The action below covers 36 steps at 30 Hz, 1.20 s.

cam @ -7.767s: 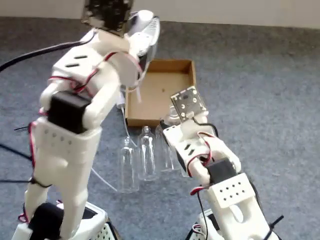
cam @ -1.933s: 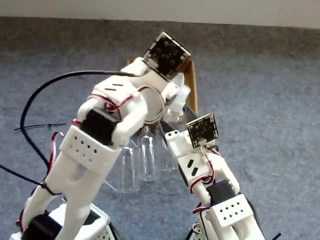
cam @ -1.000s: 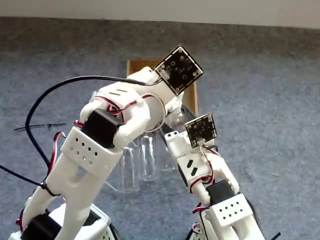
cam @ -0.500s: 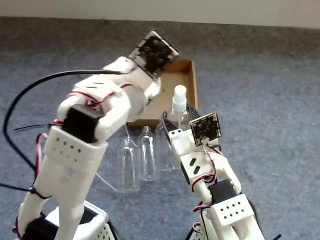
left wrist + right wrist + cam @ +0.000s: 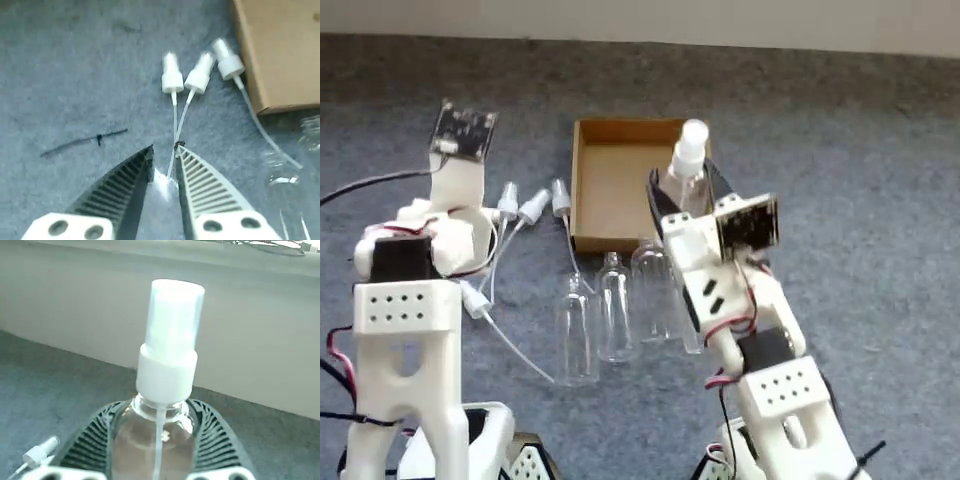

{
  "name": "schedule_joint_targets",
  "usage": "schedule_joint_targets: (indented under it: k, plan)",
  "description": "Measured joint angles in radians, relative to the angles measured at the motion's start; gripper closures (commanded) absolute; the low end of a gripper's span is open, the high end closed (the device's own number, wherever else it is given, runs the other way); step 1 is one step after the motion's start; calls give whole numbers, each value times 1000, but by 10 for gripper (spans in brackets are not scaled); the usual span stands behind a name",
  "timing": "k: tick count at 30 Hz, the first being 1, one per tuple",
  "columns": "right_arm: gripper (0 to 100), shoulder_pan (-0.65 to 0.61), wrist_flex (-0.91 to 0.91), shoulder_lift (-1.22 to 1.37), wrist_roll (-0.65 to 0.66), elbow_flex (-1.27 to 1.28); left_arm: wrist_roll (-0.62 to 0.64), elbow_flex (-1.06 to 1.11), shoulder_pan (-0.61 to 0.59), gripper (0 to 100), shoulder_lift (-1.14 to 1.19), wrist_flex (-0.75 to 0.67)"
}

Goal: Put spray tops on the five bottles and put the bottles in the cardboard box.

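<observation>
Gripped in the right hand (image 5: 686,195): a bottle (image 5: 155,440), upright, spray top (image 5: 167,355) already on, fingers closed on its shoulders from both sides. Hanging above the box (image 5: 620,185), over its right part and close by the right wall. Hard to say from the high view whether fully inside the rim's outline. Long axis vertical, so probably a matter of plain lowering, or of tipping flat if too tall for the shallow walls. Next, by this reading: down and a touch leftward into the box, then letting go. Some risk of catching the right wall on the way down.

On the other side, left hand (image 5: 164,150) low above the desk (image 5: 75,75), jaws parted by a narrow gap, with something white and blurred beneath them, not to be identified. Just beyond the tips, three loose tops (image 5: 200,75) lying side by side near the box's left wall, heads away from the hand, tubes running back toward it. Far nearer the left hand than the right, hence presumably the left arm's job.

Lying in a row before the box's near wall, between the two arms: uncapped bottles (image 5: 613,305), necks toward the box.
</observation>
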Motion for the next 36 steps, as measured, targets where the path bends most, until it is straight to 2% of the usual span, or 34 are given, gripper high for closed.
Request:
schedule_joint_targets:
  k: [4,8,16,27,36]
  plan:
    - [994,-11,-23,307,0,-238,3,232,-52,922,0,-144]
    - [995,-61,-176,635,0,-440,8,391,-55,922,0,-308]
    - [995,-81,-427,1162,0,-709,8,485,-91,922,0,-456]
    - [995,-92,-571,1565,0,-1030,8,514,-92,922,0,-508]
    - [995,-94,-700,1731,0,-1108,8,514,-92,922,0,-508]
